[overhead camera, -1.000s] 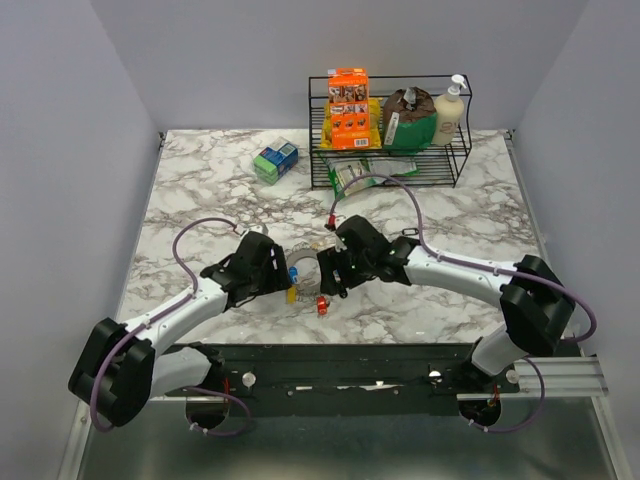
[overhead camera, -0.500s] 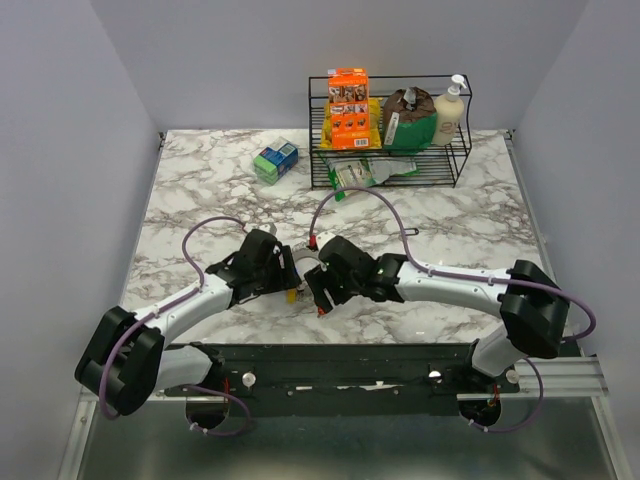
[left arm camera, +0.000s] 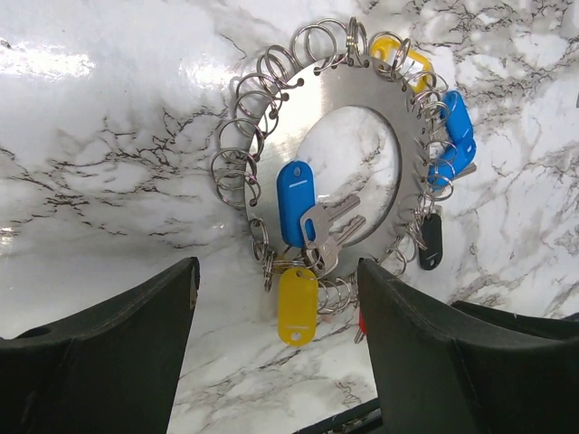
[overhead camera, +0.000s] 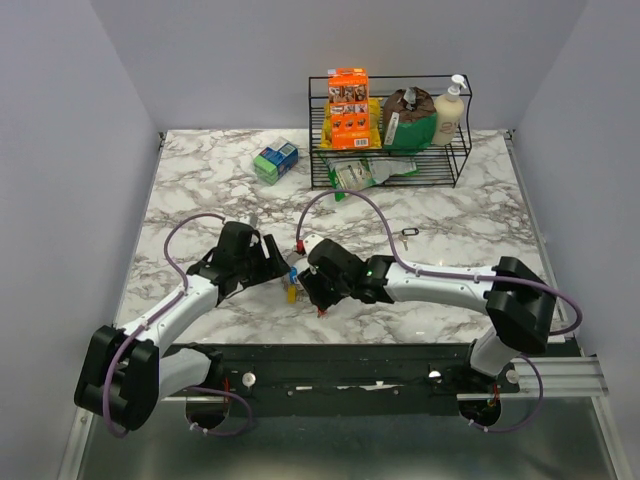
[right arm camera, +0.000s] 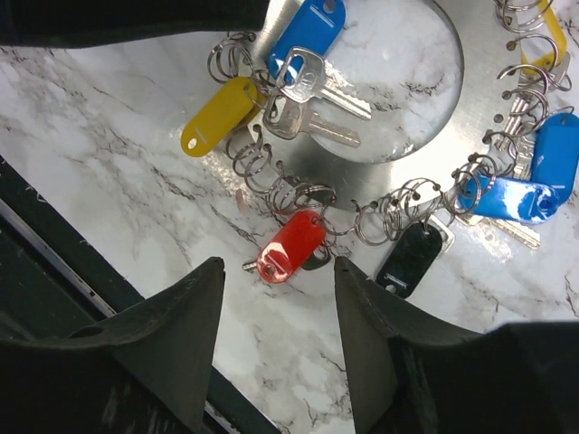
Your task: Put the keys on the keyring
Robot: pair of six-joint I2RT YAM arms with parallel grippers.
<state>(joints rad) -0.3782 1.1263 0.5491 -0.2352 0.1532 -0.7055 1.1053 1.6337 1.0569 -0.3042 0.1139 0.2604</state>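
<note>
- Marble tabletop (overhead camera: 470,210) under keyring (left arm camera: 362,86), lying flat
- Left hand (left arm camera: 276,298) wide and empty above keyring; worth pinning its rim
- Right hand (right arm camera: 278,271) part-open, empty, straddling red key (right arm camera: 291,246) at keyring's edge; pinch the tag squarely, clear of neighbouring loops (right arm camera: 371,221)

Plain grey walls (overhead camera: 60,150) are boxing in a marble-patterned table (overhead camera: 200,190), a black wire rack (overhead camera: 455,165) standing upper right of centre, even light glinting off the stone.
</note>
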